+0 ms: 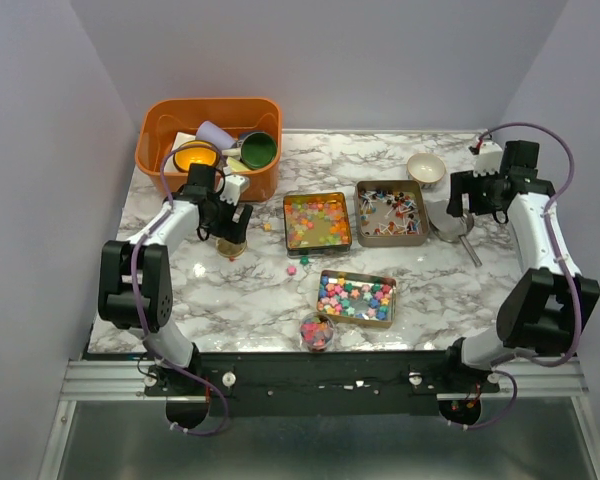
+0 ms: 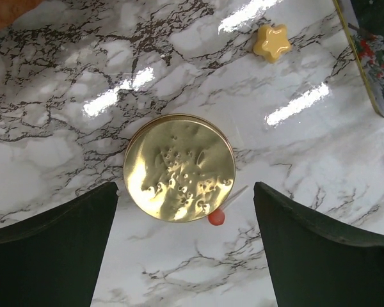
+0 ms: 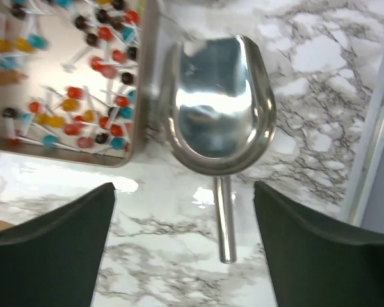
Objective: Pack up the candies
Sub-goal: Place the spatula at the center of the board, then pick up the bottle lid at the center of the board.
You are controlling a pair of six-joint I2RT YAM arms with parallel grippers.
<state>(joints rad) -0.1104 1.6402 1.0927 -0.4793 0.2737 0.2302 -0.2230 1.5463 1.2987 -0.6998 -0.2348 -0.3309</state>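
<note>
Candies lie in three metal trays: glossy pastel ones (image 1: 317, 220), red, white and dark stick ones (image 1: 390, 212), which also show in the right wrist view (image 3: 64, 83), and bright ones (image 1: 356, 297). A small jar (image 1: 317, 331) at the front holds some. A yellow star candy (image 2: 272, 42) and a small red stick candy (image 2: 216, 218) lie loose on the marble. My left gripper (image 2: 185, 187) is open above a gold round lid (image 2: 179, 167). My right gripper (image 3: 184, 187) is open above a steel scoop (image 3: 221, 105), its handle between the fingers.
An orange bin (image 1: 210, 140) with cups and lids stands at the back left. A small bowl (image 1: 426, 168) sits at the back right. Two loose candies (image 1: 298, 265) lie between the trays. A white wall edge (image 3: 371, 128) runs right of the scoop.
</note>
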